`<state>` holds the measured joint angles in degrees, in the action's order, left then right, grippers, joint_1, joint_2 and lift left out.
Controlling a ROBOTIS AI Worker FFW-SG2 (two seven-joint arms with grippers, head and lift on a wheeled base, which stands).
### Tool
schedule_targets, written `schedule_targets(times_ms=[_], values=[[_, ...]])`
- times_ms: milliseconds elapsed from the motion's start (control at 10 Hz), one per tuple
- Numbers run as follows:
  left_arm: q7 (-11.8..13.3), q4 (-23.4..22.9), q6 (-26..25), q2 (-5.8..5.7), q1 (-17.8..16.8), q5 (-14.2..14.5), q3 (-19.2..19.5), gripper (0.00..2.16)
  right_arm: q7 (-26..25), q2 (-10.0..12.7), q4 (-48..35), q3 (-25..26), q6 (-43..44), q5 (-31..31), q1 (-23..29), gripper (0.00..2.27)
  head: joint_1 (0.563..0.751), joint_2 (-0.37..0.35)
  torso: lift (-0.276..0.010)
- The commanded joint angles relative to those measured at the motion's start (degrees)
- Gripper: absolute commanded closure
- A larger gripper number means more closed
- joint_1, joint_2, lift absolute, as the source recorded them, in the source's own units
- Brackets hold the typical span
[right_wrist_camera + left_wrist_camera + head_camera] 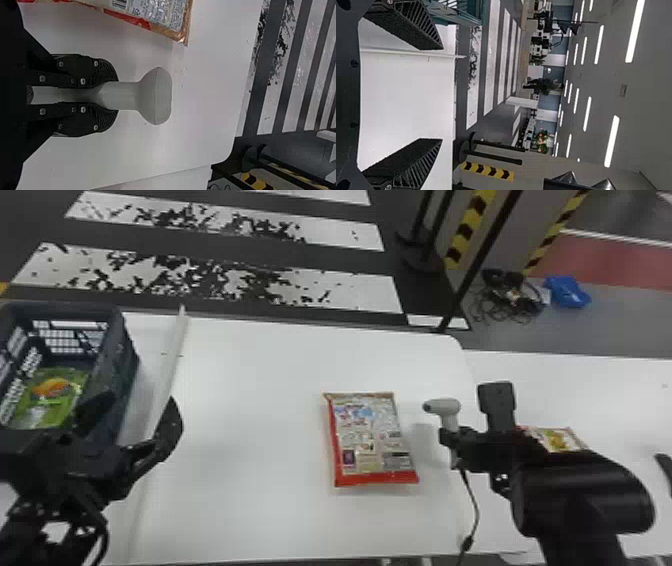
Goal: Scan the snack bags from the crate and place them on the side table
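Scanning step, judged in hand. My right gripper [115,95] pinches the pale grey, round-headed handheld scanner [444,406] beside the red-edged, printed plastic snack bag [372,440], which lies flat on the smooth white desk [250,415]. My left gripper [442,94], fingers spread, is near the dark slatted plastic crate [107,355], which contains a green snack bag [52,392]. A red-and-yellow snack bag [557,440] lies on the white side table [600,390]. Next, I should set the scanner down and let go of it, then transfer the nearer bag.
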<state>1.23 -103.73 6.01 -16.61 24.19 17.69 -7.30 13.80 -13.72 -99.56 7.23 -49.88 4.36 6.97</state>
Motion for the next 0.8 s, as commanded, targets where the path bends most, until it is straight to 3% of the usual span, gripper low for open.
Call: schedule_targets(times_ms=[0, 300, 400, 500, 700], values=[[0.0, -0.07, 0.0, 0.0, 0.07, -0.03, 0.0, 0.04, -0.35, -0.16, 3.94, 0.06, 2.28, -0.31, -1.35, 2.25, 0.695, -0.197, -0.05], [0.0, -0.07, 0.0, -0.09, 0.07, -0.03, 0.0, 0.04, -0.35, -0.87, 8.77, -0.99, 2.63, -0.05, -3.46, 2.21, 0.695, -0.208, -0.05], [0.0, -0.07, 0.0, -0.09, 0.07, 0.06, 0.0, 0.04, -0.35, -0.78, 9.91, -1.17, 2.8, -0.05, -3.72, 2.09, 0.695, -0.21, -0.05], [0.0, -0.16, 0.0, -0.26, -0.02, 0.06, 0.0, 0.04, -0.35, -0.78, 10.18, -1.26, 3.51, -0.14, -3.72, 1.83, 0.695, -0.211, -0.05], [0.0, -0.07, 0.0, -0.26, -0.02, 0.06, 0.0, 0.04, -0.7, -0.78, 10.09, -1.26, 3.51, -0.23, -3.72, 0.32, 0.695, -0.209, -0.05]])
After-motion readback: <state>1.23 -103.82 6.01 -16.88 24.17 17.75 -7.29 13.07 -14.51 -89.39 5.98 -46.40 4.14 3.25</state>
